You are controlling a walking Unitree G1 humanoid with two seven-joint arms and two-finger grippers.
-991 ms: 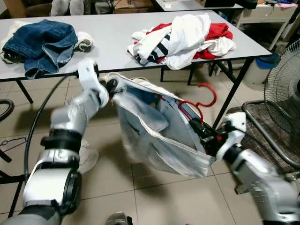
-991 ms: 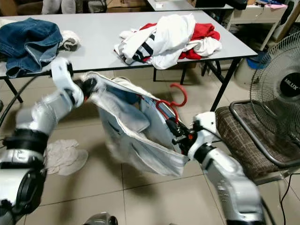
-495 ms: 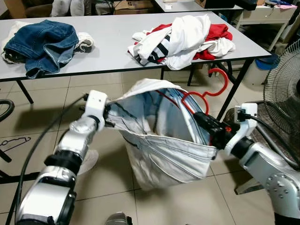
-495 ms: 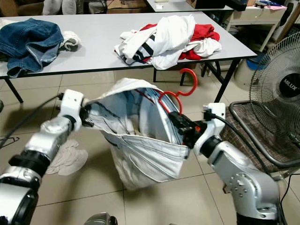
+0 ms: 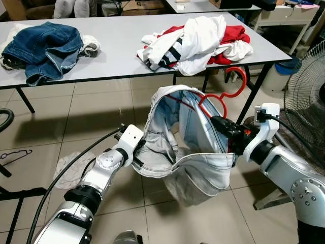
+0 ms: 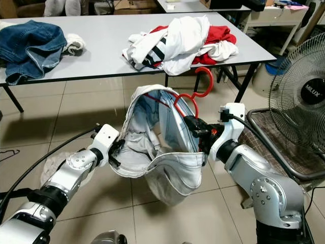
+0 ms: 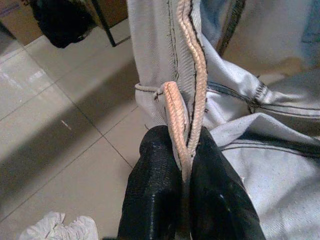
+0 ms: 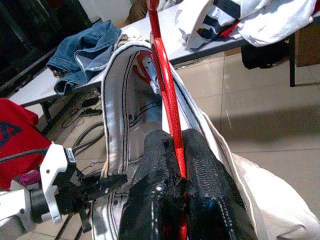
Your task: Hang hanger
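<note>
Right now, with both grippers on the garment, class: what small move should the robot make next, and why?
Probably the left gripper should draw the pale garment's hem outward and up. It pinches a hem edge low beside the sagging cloth, while the right gripper clamps the red hanger, whose hook rises above the opening. Tightening the opening would likely let the hanger seat inside.

A grey table point(image 5: 117, 46) is seen at twelve o'clock; blue jeans point(image 5: 45, 46) are piled at eleven, white and red clothes point(image 5: 198, 38) at one (a crumpled white cloth point(image 5: 68, 163) lies on the tiled floor point(image 5: 66, 112)).
</note>
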